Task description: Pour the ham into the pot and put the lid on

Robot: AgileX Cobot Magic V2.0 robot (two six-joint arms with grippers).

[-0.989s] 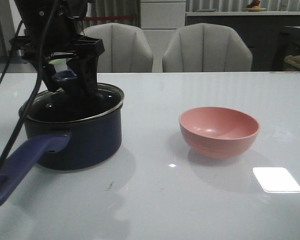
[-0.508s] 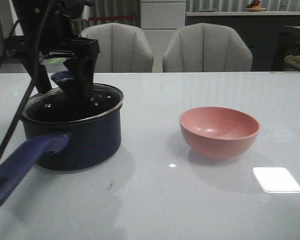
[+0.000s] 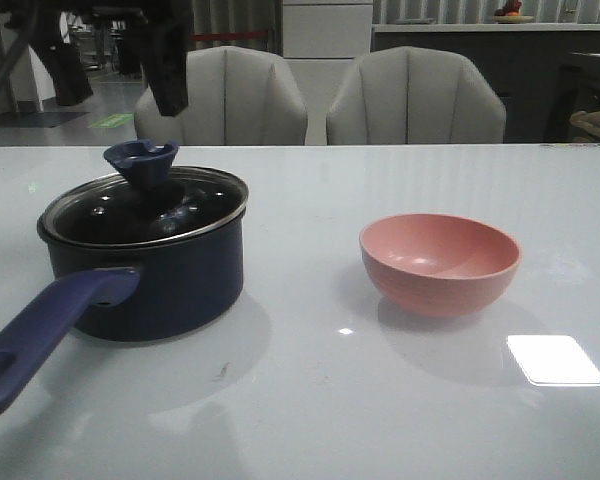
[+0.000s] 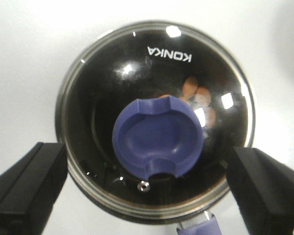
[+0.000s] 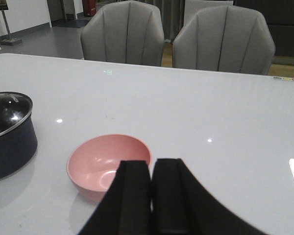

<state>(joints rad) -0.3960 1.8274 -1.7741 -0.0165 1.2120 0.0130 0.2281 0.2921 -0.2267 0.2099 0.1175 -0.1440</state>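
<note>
The round clear glass lid [image 3: 145, 205] with its blue cup-shaped knob [image 4: 158, 137] is being carried squarely by the dark navy saucepan [image 3: 145, 260], at 9 o'clock from the empty pink bowl [image 3: 439, 262] on the white desk [image 3: 380, 400]. Orange-pink ham pieces [image 4: 198, 100] are being kept under the glass. The left end effector [image 4: 147, 188] is being held spread above the knob, touching nothing, apparently for release. The right end effector [image 5: 152, 188] is being held pressed together, empty, near the bowl.

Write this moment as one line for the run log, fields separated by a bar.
lid: on pot | ham: inside pot | left gripper: open, above knob | right gripper: shut, empty | pink bowl: empty
</note>
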